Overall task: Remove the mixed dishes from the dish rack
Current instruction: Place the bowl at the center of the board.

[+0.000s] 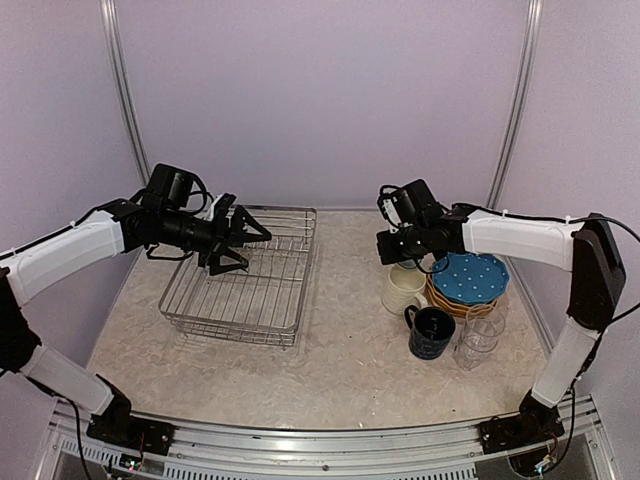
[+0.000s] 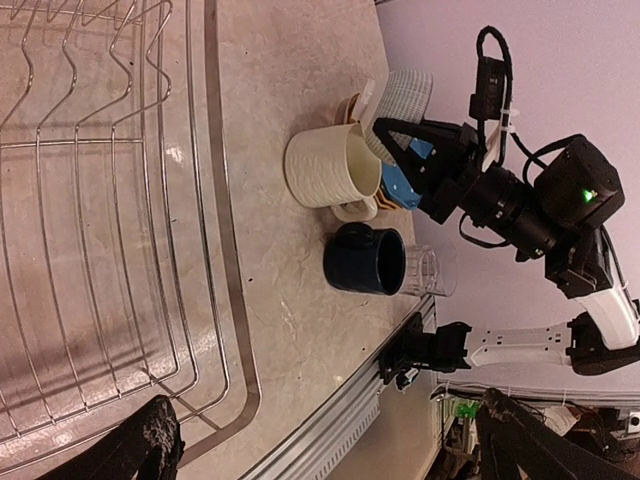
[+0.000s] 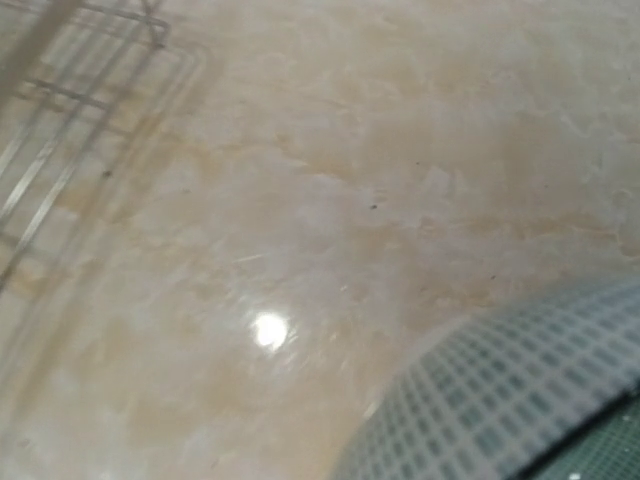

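Silver wire, the dish rack (image 1: 232, 328) shows no dishes from above. Its long axis runs away from the arm bases, directly beneath the wide-open left tool (image 1: 250, 248). The plates (image 1: 470, 278), cream mug (image 1: 403, 288) and navy mug (image 1: 431, 331) stand to its right on the worktop (image 1: 340, 370), under the closed right tool (image 1: 403, 256).

Left wrist: a grid-patterned bowl (image 2: 405, 92) sits against that tool; whether it is gripped is unclear.

Right wrist: the bowl is close, the rack far left.

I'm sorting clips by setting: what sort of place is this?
Probably a lab test booth, not a kitchen: plain lilac walls around, robot arms bolted to a metal rail, a dish rack on a marbled table.
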Available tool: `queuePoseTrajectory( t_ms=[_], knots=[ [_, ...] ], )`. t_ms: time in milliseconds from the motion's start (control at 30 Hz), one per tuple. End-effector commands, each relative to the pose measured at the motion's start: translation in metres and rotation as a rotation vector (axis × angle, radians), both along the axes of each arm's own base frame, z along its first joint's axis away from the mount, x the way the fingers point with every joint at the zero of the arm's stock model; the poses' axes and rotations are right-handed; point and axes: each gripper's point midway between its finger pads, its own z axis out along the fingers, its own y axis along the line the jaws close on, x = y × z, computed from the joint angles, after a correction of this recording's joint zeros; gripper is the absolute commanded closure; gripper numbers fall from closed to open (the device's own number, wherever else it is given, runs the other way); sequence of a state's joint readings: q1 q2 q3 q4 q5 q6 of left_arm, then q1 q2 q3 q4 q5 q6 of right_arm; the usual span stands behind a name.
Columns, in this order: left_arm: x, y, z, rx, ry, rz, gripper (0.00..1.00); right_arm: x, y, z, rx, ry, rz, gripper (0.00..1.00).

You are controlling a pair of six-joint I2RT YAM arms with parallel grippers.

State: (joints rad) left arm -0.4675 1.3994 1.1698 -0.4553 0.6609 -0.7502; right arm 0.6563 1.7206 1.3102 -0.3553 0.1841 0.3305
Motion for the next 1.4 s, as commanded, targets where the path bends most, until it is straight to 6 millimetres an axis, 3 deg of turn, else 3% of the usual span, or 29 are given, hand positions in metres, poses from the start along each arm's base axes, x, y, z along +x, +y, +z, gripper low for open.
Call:
queuePoseTrajectory(
  t_ms=[0,167,367,500,667,1100,1367],
  knots=[
    [-0.005,-0.004,0.012,0.032,-0.061,-0.014,0.01,0.036,-0.017,0.013,-0.007,-0.044,-0.088,1.0],
    [-0.02,0.008,0.009,0.073,-0.064,0.008,0.01,0.055,-0.018,0.004,0.007,-0.01,-0.1,1.0],
    [-0.029,0.021,0.011,0.1,-0.077,0.046,0.01,0.067,-0.022,-0.031,-0.048,0.112,-0.117,1.0],
    [-0.029,0.024,0.011,0.124,-0.091,0.053,0.01,0.075,-0.02,-0.044,-0.057,0.133,-0.133,1.0],
    [-0.026,0.028,0.012,0.17,-0.092,0.077,0.01,0.087,-0.032,-0.063,-0.136,0.158,-0.192,0.99],
    [-0.023,0.041,0.005,0.277,-0.095,0.122,0.01,0.081,-0.04,-0.112,-0.285,0.28,-0.143,0.78],
    [-0.011,0.053,0.002,0.365,-0.106,0.177,0.01,0.078,-0.031,-0.096,-0.233,0.248,-0.097,0.56]
  ],
)
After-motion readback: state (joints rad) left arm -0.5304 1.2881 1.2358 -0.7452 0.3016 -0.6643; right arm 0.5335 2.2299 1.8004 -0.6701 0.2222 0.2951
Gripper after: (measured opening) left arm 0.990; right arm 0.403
